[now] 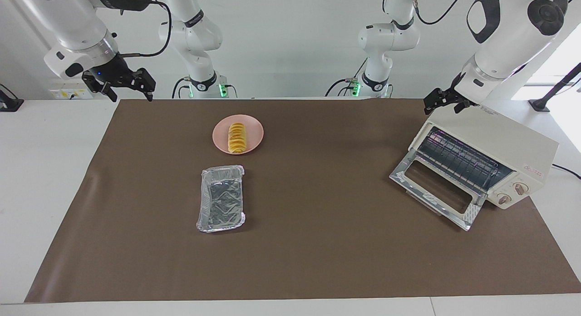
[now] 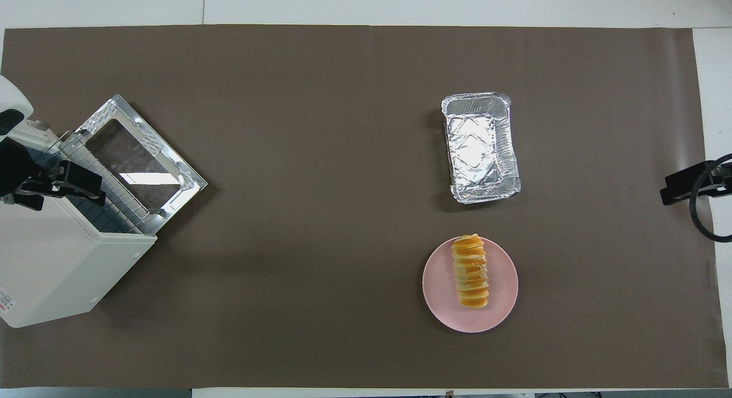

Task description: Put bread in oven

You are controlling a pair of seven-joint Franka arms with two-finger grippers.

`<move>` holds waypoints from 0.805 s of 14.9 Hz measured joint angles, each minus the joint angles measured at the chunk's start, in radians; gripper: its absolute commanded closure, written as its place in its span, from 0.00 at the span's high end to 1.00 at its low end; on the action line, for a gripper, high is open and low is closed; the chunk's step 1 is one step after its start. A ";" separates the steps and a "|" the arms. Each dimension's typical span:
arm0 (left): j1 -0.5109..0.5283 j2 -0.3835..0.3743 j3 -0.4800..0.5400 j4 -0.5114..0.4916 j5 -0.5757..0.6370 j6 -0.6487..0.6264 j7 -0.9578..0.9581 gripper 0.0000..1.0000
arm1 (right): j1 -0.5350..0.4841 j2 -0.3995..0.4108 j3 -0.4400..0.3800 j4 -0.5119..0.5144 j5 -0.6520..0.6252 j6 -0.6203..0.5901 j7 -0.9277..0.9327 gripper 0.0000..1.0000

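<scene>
The bread (image 1: 237, 137) lies on a round pink plate (image 1: 254, 130); it also shows in the overhead view (image 2: 470, 271). The cream-white oven (image 1: 504, 141) stands at the left arm's end of the table with its glass door (image 1: 435, 189) dropped open and the wire rack showing; in the overhead view the oven (image 2: 51, 261) sits at the edge of the picture. My left gripper (image 1: 442, 108) is open and empty in the air over the oven's top corner (image 2: 57, 189). My right gripper (image 1: 130, 94) is open and empty over the mat at the right arm's end, apart from the bread.
A crinkled silver foil tray (image 1: 221, 199) lies empty on the brown mat (image 1: 317, 243), farther from the robots than the plate; it also shows in the overhead view (image 2: 479, 147). Bare mat stretches between the plate and the oven.
</scene>
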 measured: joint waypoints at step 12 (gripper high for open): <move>0.000 0.000 0.000 0.000 0.000 0.000 0.000 1.00 | 0.347 -0.291 0.022 -0.709 0.066 0.398 0.326 1.00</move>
